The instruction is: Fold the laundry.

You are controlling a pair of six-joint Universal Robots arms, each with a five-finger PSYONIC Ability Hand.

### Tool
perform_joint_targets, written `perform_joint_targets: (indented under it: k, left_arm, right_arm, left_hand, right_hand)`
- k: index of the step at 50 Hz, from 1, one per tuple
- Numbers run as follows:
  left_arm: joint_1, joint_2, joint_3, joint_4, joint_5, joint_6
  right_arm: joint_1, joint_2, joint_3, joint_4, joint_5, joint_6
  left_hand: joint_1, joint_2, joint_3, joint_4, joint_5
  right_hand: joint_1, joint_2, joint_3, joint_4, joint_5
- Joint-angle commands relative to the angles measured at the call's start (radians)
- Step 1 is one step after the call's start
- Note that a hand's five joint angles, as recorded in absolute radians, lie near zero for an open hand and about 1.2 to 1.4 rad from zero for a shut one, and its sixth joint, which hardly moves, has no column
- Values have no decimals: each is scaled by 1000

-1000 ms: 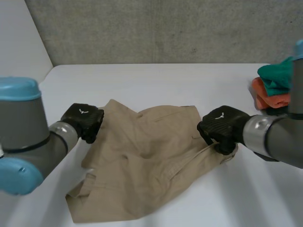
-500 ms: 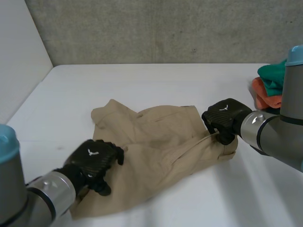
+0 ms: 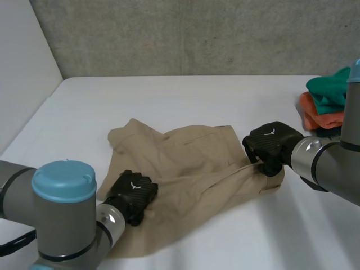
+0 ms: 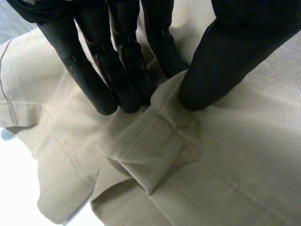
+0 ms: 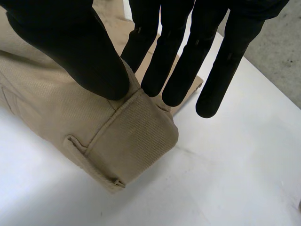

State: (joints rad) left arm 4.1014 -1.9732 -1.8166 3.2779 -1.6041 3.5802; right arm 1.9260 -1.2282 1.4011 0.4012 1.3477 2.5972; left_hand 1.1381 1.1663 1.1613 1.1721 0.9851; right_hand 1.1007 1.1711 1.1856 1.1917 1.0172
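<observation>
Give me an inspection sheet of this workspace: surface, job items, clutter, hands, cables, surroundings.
Surface: white table, smooth.
Job's things: beige garment, rumpled, lying mid-table.
Clutter: stack of teal and orange clothes at the table's far right edge.
Hands: left hand pinches a fold by a belt loop near the garment's near left edge, fingers against thumb; right hand pinches the garment's right corner, also by a belt loop.
Cables: a black one by the left arm.
Surroundings: grey concrete wall behind the table; white panel at the left.
</observation>
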Motion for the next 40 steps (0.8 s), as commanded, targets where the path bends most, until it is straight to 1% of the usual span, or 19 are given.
perform_joint_targets:
  k: [1,6,7,11,15,18,21,22,25,26,27,29,30,33,34,37,38,40]
  left_arm:
    - [14,-10,69,22,-10,6]
    - [49,-16,132,-12,18,8]
    - [53,-7,135,-47,21,6]
    - [62,29,116,-118,36,-7]
    - [83,98,100,-107,53,-30]
    - [102,119,112,-90,67,-32]
    - [123,85,180,-67,93,-23]
    - [140,55,244,-54,102,-14]
    - [160,14,371,-40,110,2]
    - [171,-5,478,-31,113,3]
    - [175,-13,534,-26,118,3]
    - [177,-13,638,-18,119,-1]
    - [177,-6,733,8,128,-12]
    - [181,22,838,75,144,-37]
    - [186,49,879,125,145,-66]
    - [197,80,916,189,139,-124]
    - [206,91,931,209,139,-159]
    - [215,93,936,204,141,-185]
  right_arm:
    - [-7,27,-13,-31,1,-3]
    - [-2,42,-31,-36,1,-3]
    - [-1,42,-30,-36,1,-3]
    - [1,39,-28,-42,-1,-3]
    - [-4,47,-42,-42,-2,-3]
    - [2,61,-59,-42,-7,-9]
    - [14,90,-96,-47,-13,-29]
    - [16,99,-115,-59,-12,-35]
    - [16,133,-221,-172,4,-25]
    - [16,136,-249,-217,10,-13]
    - [21,138,-301,-316,28,19]
    - [21,136,-350,-428,47,58]
    - [21,128,-391,-540,62,99]
    - [21,101,-439,-689,94,156]
    - [21,73,-451,-761,125,187]
    - [13,27,-468,-812,172,214]
    - [7,18,-476,-812,191,221]
    - [5,16,-482,-797,186,219]
  left_hand:
    - [258,230,235,224,237]
    - [258,230,235,224,237]
    - [258,230,235,224,237]
    - [258,230,235,224,237]
    - [258,230,235,224,237]
    - [258,230,235,224,237]
    - [258,230,235,224,237]
    - [258,230,235,224,237]
    - [258,230,235,224,237]
    - [258,230,235,224,237]
    - [258,230,235,224,237]
    - [258,230,235,224,237]
    - [258,230,235,224,237]
    - [258,230,235,224,237]
    - [258,230,235,224,237]
    - [258,230,235,224,237]
    - [258,230,235,224,237]
    - [258,230,235,224,237]
  right_hand:
    - [296,225,211,205,205]
    - [296,225,211,205,205]
    - [296,225,211,205,205]
    - [296,225,211,205,205]
    - [296,225,211,205,205]
    - [296,225,211,205,205]
    - [296,225,211,205,205]
    - [296,225,211,205,205]
    - [296,225,211,205,205]
    - [296,225,211,205,205]
    - [296,225,211,205,205]
    - [296,225,211,205,205]
    - [296,225,211,205,205]
    - [296,225,211,205,205]
    - [296,225,211,205,205]
    - [296,225,211,205,205]
    - [296,225,211,205,205]
    - [296,225,211,205,205]
